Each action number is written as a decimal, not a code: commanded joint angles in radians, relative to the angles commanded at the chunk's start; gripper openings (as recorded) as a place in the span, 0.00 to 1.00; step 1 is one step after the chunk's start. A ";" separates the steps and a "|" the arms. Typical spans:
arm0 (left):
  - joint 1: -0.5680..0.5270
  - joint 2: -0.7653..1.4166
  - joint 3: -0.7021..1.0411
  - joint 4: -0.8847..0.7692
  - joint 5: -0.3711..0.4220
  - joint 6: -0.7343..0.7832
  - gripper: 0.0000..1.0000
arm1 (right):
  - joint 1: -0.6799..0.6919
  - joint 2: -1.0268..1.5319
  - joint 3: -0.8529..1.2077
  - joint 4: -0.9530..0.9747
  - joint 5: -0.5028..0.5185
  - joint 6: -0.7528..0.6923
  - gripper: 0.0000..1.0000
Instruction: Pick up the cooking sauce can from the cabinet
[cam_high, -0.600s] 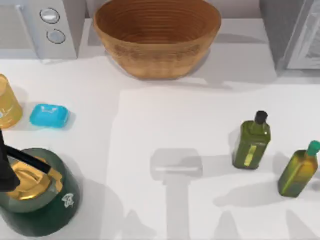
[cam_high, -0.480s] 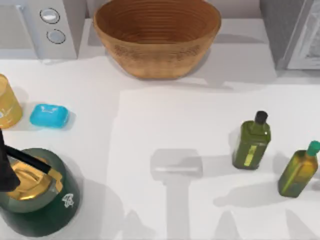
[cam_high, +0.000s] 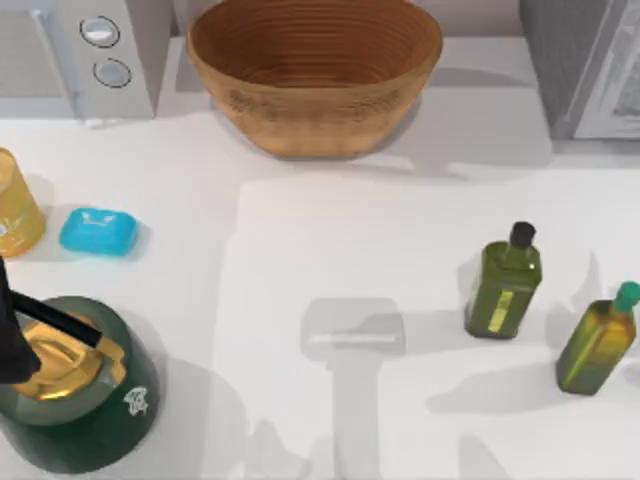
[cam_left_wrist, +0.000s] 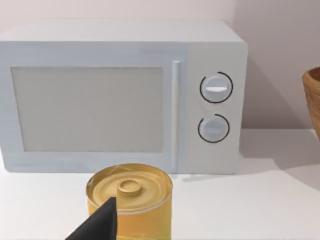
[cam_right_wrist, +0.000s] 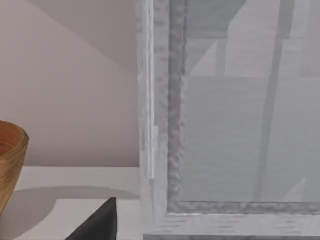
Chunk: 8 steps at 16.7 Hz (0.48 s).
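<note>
The cooking sauce can is out of view. The grey cabinet (cam_high: 585, 70) stands at the table's back right corner. In the right wrist view its pale framed door (cam_right_wrist: 225, 125) is close ahead, and a dark tip of my right gripper (cam_right_wrist: 100, 222) pokes in at the edge. A dark tip of my left gripper (cam_left_wrist: 100, 224) sits just before a yellow-gold tin (cam_left_wrist: 130, 202), facing the microwave (cam_left_wrist: 120, 95). Part of my left arm (cam_high: 10, 330) shows black at the table's left edge.
A wicker bowl (cam_high: 315, 70) stands at the back centre and the microwave (cam_high: 80, 55) at the back left. Along the left are the yellow tin (cam_high: 15, 205), a blue soap bar (cam_high: 97, 231) and a green pot with a gold lid (cam_high: 75, 395). Two green oil bottles (cam_high: 503, 282) (cam_high: 598, 340) stand at the right.
Shadows on the table's right and front have shifted slightly. The objects have stayed where they were.
</note>
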<state>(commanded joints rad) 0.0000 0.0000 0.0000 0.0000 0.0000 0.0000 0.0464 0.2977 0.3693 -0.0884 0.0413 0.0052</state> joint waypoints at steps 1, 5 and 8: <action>0.000 0.000 0.000 0.000 0.000 0.000 1.00 | 0.008 0.065 0.083 -0.021 0.010 0.001 1.00; 0.000 0.000 0.000 0.000 0.000 0.000 1.00 | 0.045 0.353 0.457 -0.115 0.055 0.004 1.00; 0.000 0.000 0.000 0.000 0.000 0.000 1.00 | 0.073 0.571 0.745 -0.185 0.089 0.006 1.00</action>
<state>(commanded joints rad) 0.0000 0.0000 0.0000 0.0000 0.0000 0.0000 0.1192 0.8690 1.1142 -0.2739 0.1302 0.0109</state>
